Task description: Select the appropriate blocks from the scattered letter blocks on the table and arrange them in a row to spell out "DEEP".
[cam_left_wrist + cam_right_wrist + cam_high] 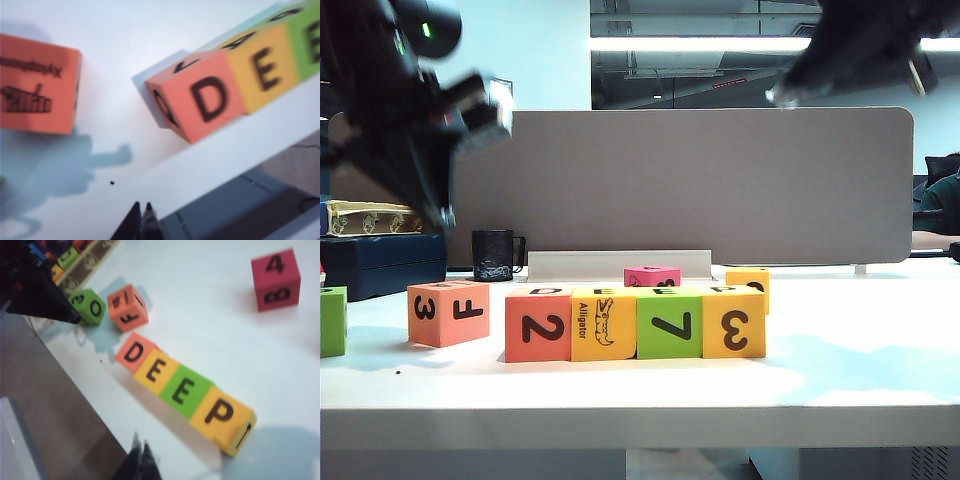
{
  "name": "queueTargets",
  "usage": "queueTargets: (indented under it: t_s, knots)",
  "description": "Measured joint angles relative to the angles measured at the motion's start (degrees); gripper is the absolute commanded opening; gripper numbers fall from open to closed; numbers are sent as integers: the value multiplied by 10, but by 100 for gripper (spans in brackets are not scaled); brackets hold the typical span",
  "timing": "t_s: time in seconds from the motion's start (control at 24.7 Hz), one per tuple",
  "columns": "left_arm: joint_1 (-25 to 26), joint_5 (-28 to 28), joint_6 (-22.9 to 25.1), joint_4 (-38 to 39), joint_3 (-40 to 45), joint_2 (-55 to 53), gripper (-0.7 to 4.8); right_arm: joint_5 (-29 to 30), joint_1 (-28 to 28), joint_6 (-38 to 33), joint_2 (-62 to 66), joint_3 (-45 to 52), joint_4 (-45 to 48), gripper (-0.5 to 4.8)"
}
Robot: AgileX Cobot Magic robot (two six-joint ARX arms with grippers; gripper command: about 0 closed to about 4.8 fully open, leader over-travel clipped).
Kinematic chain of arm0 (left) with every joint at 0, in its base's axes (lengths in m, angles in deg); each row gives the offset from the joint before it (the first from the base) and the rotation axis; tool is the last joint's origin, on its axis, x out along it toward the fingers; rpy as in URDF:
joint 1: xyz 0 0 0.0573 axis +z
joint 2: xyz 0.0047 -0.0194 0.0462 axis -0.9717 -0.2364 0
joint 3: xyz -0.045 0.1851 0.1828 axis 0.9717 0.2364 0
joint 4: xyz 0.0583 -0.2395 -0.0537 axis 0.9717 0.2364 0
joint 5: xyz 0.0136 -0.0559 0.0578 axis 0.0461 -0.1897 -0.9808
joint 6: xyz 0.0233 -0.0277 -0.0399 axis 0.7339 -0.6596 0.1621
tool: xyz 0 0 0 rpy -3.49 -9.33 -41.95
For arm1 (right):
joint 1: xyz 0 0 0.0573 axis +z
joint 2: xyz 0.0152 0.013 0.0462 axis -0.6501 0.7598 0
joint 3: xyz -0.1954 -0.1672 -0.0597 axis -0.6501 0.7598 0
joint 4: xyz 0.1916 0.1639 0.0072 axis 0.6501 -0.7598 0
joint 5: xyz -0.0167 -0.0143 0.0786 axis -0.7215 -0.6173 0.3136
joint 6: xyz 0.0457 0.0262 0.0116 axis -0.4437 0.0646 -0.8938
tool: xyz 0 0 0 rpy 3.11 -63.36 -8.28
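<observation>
**DEEP row set near front edge**

Four blocks touching in one line along the white surface [840,380]: coral "2" [538,328], yellow alligator [603,324], green "7" [669,323], yellow "3" [733,322]. Tops reading D, E, E, P. Farther back, pink cube [652,276]. Above, left hand [141,210] clenched, empty; right hand [141,445] likewise.

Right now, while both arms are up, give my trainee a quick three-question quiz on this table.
1. True or false: the four-block row spells DEEP on its top faces.
2. Which digit faces the exterior camera on the green block? A) 2 B) 7 C) 3
3. What is the left gripper holding, and what is the right gripper holding?

Key: 1. True; the blocks sit side by side. 2. B. 3. Nothing; both are shut, above the table, clear of every block.
</observation>
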Motion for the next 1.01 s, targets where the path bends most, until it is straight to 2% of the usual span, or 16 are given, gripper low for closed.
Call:
queueTargets:
  t_s: [0.2, 0.4, 0.85, 1.01]
  knots:
    - [0, 0, 0, 49, -95, 54, -6, 0, 0, 1, 0, -51, -21, -1]
    - [0, 0, 1, 87, -153, 78, -6, 0, 0, 1, 0, -86, -50, -1]
    - [0, -2, 0, 89, -156, 79, -6, -1, 0, 2, 0, -89, -65, -1]
    - [0, -2, 0, 71, -156, 79, -6, -51, 0, 1, 0, -89, -67, -1]
